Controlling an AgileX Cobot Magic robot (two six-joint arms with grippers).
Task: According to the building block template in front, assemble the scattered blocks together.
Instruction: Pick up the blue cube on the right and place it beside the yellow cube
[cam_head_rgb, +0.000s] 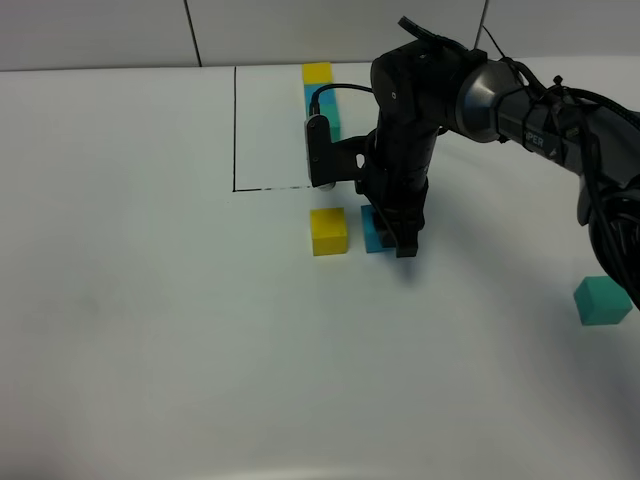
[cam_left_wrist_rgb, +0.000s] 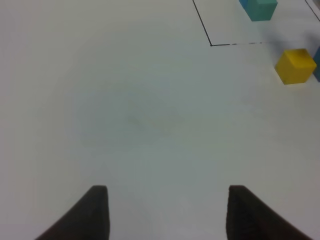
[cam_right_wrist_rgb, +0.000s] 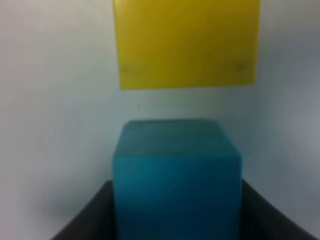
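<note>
The building block template (cam_head_rgb: 318, 84), a yellow, blue and teal-green row, lies at the back inside a black outline, its near end partly hidden behind my right arm; the left wrist view shows its teal end (cam_left_wrist_rgb: 260, 9). Of the scattered blocks, the yellow cube (cam_head_rgb: 328, 231) (cam_left_wrist_rgb: 296, 65) (cam_right_wrist_rgb: 186, 42) sits just in front of the outline. My right gripper (cam_head_rgb: 398, 238) (cam_right_wrist_rgb: 176, 212) is shut on the blue cube (cam_head_rgb: 375, 230) (cam_right_wrist_rgb: 176, 170), a small gap to the yellow one's right. The teal-green cube (cam_head_rgb: 602, 301) lies far right. My left gripper (cam_left_wrist_rgb: 167, 202) is open over bare table.
The white table (cam_head_rgb: 150, 300) carries a thin black outline (cam_head_rgb: 235, 130) (cam_left_wrist_rgb: 210, 44) around the template. The right arm (cam_head_rgb: 480, 95) reaches in from the right, above the outline's near corner. A tiled wall runs along the back.
</note>
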